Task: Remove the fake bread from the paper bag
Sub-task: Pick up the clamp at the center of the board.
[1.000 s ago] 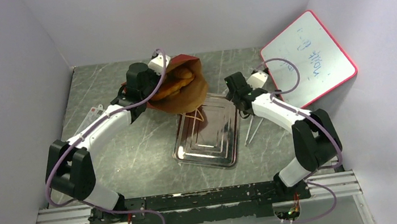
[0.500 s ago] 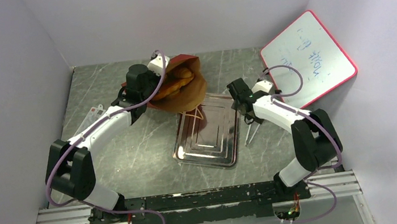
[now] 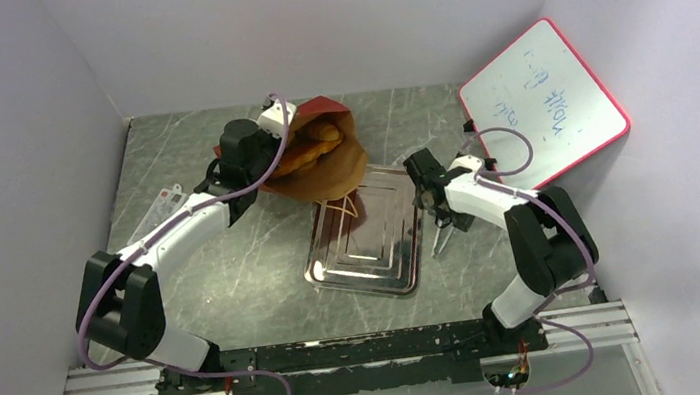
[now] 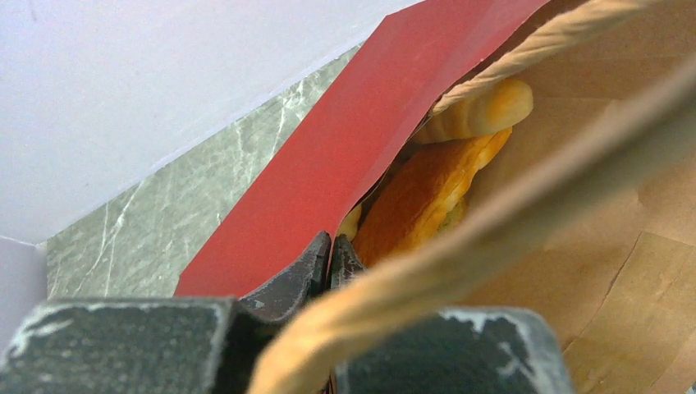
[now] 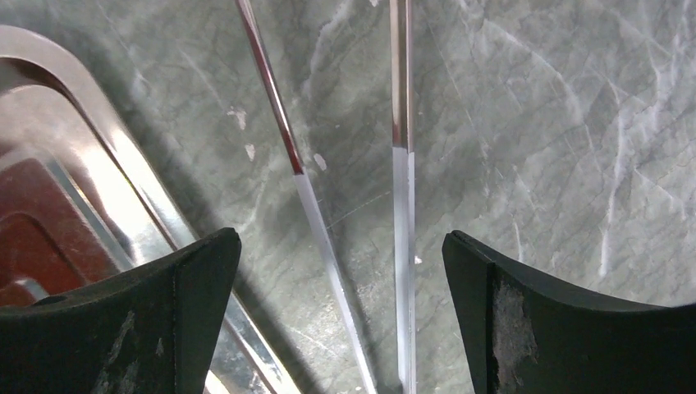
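The rust-red paper bag (image 3: 334, 167) lies tipped with its mouth toward the tray, brown inside showing. Several glossy golden fake bread pieces (image 3: 312, 148) sit inside it. In the left wrist view the bread (image 4: 427, 193) lies just beyond the bag's red wall (image 4: 328, 164), with a tan cord handle crossing close to the lens. My left gripper (image 4: 331, 250) is shut on that red wall at the bag's left edge (image 3: 270, 165). My right gripper (image 3: 435, 209) hangs open to the right of the tray, its jaws wide apart (image 5: 341, 238) and holding nothing.
The silver metal tray (image 3: 363, 251) lies mid-table, its rim (image 5: 98, 164) beside my right gripper. Two thin metal rods (image 5: 304, 189) (image 3: 442, 237) lie on the marble right under that gripper. A red-framed whiteboard (image 3: 546, 103) leans at the back right. A clear plastic item (image 3: 158, 206) lies left.
My right gripper has drawn back from the tray's far right corner toward the near side, over the metal rods, and opened wider. The left gripper and bag have hardly moved.
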You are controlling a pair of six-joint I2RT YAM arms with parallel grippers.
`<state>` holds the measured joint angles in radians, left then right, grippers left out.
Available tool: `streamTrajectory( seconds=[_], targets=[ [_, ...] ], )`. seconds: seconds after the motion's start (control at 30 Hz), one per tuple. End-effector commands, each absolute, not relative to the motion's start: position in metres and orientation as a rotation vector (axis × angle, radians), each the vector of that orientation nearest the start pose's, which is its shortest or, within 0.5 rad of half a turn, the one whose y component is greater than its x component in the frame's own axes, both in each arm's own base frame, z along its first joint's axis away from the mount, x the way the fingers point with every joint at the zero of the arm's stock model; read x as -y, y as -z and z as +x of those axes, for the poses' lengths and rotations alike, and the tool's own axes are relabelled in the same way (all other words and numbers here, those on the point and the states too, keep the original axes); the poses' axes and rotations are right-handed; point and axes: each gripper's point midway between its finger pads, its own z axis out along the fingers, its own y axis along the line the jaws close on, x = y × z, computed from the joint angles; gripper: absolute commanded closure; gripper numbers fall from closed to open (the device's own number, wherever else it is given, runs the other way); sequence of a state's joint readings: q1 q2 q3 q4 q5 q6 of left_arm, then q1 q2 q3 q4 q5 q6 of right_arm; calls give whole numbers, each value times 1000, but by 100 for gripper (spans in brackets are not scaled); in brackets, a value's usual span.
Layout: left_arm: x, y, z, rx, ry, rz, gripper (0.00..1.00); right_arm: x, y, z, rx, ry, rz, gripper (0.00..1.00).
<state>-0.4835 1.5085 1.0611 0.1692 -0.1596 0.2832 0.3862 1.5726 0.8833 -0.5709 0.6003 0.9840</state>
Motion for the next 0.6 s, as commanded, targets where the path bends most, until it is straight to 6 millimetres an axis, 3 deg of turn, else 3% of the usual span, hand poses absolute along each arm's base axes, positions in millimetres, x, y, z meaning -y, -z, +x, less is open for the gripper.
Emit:
streamTrajectory(
  seconds=[0.0, 0.2, 0.57],
  targets=[
    [181, -244, 442, -1674, 2, 519, 93, -42, -17, 298, -2375, 371, 884, 0],
    [178, -248, 440, -1659, -7, 507, 93, -37, -5, 293, -2371, 350, 925, 7],
    [175, -252, 440, -1651, -23, 501, 93, -38, -6, 282, -2321, 255, 953, 44]
  ],
)
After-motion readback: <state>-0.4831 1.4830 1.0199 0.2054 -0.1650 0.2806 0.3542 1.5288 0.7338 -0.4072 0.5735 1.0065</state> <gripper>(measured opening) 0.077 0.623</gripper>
